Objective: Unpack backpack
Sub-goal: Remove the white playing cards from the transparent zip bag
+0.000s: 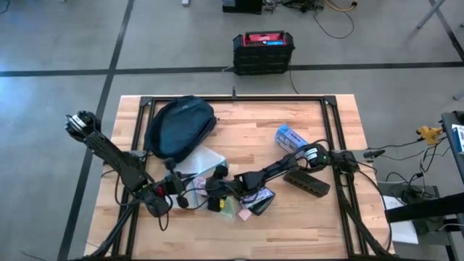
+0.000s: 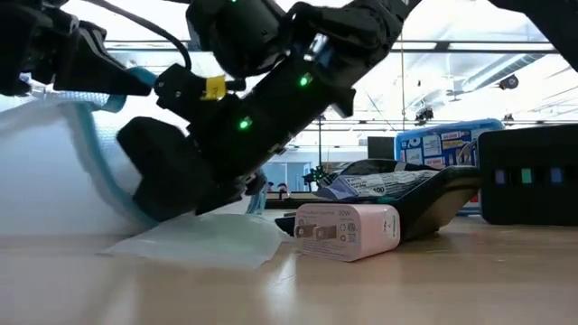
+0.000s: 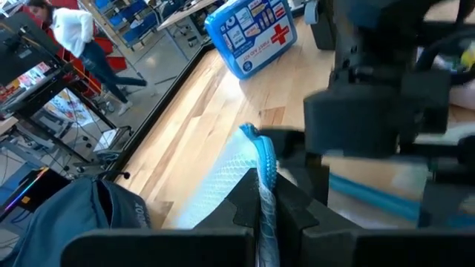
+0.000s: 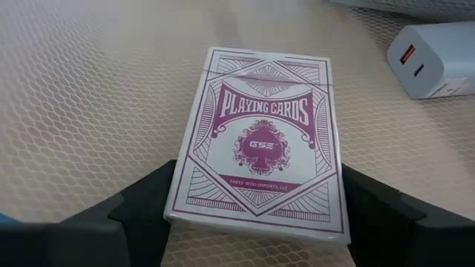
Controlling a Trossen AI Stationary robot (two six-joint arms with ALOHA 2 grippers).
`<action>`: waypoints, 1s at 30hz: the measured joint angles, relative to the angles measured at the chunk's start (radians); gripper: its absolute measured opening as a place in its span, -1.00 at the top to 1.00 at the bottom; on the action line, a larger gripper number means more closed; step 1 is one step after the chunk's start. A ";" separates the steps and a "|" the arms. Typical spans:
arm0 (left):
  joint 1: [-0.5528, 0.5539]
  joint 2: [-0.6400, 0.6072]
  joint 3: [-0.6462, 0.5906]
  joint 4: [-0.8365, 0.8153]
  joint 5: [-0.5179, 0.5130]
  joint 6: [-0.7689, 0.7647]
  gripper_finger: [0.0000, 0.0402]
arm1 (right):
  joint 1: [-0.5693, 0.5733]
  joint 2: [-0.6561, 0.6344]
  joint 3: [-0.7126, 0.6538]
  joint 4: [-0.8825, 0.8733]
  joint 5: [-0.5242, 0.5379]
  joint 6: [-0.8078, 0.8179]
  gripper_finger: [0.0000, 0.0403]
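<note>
The dark navy backpack (image 1: 181, 125) lies on the table's far left part, and no gripper touches it. Beside it, toward the near edge, lies a clear zip bag (image 1: 201, 159) with a blue zip strip. My left gripper (image 3: 263, 222) is shut on that strip. My right gripper (image 4: 260, 215) reaches in under the raised strip from the table's right. It is shut on a pack of playing cards (image 4: 260, 141), white with purple print. The pack lies on the bag's honeycomb-patterned wall (image 4: 89, 96). My left gripper pinches the bag's blue zip strip (image 3: 266, 167) between its two fingers and holds that edge up off the table. The rest of the bag (image 2: 54, 171) sags down to the tabletop. My right gripper has the card pack's two long sides between its fingers (image 4: 148, 208), near the end closest to the wrist. The fingers slant down from the table's right and lie along the pack. The pack lies flat, face up, on the bag's wall.
A white charger (image 2: 348, 233) and a pale green sheet (image 2: 208, 239) lie close by. A blue first-aid kit (image 1: 290, 136) and a flat black item (image 1: 306, 181) lie to the right. A black box with a red top (image 1: 262, 51) stands on the floor beyond the table.
</note>
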State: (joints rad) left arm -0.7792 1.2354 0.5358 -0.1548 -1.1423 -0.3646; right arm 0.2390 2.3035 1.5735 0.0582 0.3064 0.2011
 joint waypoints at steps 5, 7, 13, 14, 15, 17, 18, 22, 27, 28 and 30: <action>0.000 0.000 0.000 -0.077 0.008 -0.077 1.00 | 0.041 -0.101 -0.010 -0.151 0.001 -0.042 -0.44; 0.000 0.000 0.000 -0.096 0.022 -0.095 1.00 | 0.061 -0.151 -0.021 -0.192 0.005 -0.050 -0.44; 0.000 0.000 0.000 -0.100 0.076 -0.125 1.00 | 0.114 -0.308 -0.128 -0.363 0.012 0.013 -0.44; 0.000 0.000 0.000 -0.100 0.084 -0.126 1.00 | 0.122 -0.340 -0.160 -0.379 0.016 0.035 -0.44; 0.000 0.000 -0.001 -0.100 0.087 -0.126 1.00 | 0.128 -0.371 -0.193 -0.391 0.026 0.067 -0.44; 0.000 0.000 -0.001 -0.100 0.087 -0.127 1.00 | 0.143 -0.441 -0.275 -0.410 0.074 0.134 -0.44; -0.001 -0.004 -0.001 -0.100 0.090 -0.127 1.00 | 0.145 -0.472 -0.317 -0.424 0.102 0.170 -0.44; -0.001 -0.011 0.021 -0.099 0.096 -0.108 1.00 | 0.131 -0.597 -0.479 -0.431 0.230 0.294 -0.44; 0.002 -0.012 0.079 -0.093 0.080 0.003 1.00 | 0.041 -0.641 -0.596 -0.392 0.277 0.364 -0.44; 0.003 -0.012 0.089 -0.093 0.077 0.015 1.00 | 0.017 -0.635 -0.607 -0.374 0.273 0.362 -0.44; 0.003 -0.012 0.105 -0.091 0.068 0.025 1.00 | -0.030 -0.616 -0.616 -0.310 0.252 0.336 -0.44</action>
State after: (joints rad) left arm -0.7761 1.2232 0.6404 -0.2462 -1.0743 -0.3398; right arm 0.2088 1.6876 0.9575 -0.2523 0.5587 0.5371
